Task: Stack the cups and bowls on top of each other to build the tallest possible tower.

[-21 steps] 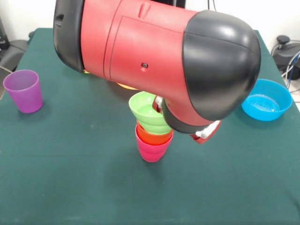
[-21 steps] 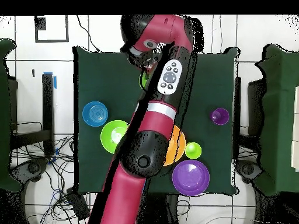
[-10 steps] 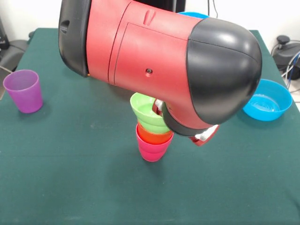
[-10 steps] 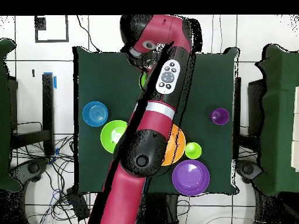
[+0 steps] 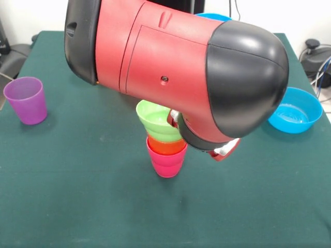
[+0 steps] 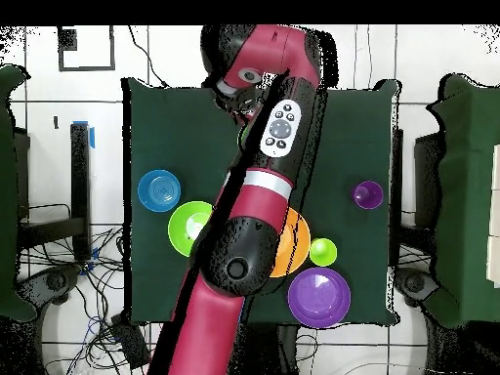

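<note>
Nearest the camera in the front view, my tower (image 5: 166, 150) stands on the green table (image 5: 77, 206): the red-pink cup (image 5: 167, 164) lowest, the orange cup (image 5: 166, 146) nested in it, the lime green cup (image 5: 155, 121) on top. Since a second ago the whole stack has slid a little to the picture's left and the green cup leans more that way, so I judge it is not seated square and the tower could tip if I push on.

My gripper (image 5: 220, 149) sits just behind and to the right of the stack, under my wrist; two red and white fingertips show, wide apart, and I cannot tell whether either touches the green cup's rim.

Further off, the purple cup (image 5: 26, 99) waits well apart at the left, one blue bowl (image 5: 295, 109) at the right. From overhead, the medium green bowl (image 6: 187, 227), the orange-yellow bowl (image 6: 296, 244), the small green bowl (image 6: 323, 252) and the purple bowl (image 6: 319, 297) lie near my base, unstacked.
</note>
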Controlling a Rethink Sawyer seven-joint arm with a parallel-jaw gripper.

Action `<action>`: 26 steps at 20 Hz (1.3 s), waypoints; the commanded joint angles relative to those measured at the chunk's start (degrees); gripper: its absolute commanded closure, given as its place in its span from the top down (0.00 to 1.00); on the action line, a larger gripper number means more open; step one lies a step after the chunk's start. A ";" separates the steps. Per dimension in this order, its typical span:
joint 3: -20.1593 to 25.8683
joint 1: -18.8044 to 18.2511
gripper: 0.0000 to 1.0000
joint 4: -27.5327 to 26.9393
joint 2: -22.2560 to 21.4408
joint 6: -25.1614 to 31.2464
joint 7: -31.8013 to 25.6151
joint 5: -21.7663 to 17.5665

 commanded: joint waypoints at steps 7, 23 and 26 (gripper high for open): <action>-1.33 -0.20 1.00 -1.09 -0.07 -2.41 -7.67 -0.97; 3.21 1.60 1.00 0.51 -2.88 -4.96 -6.06 -3.32; 2.82 1.66 1.00 0.48 -3.77 -4.37 -5.86 -3.50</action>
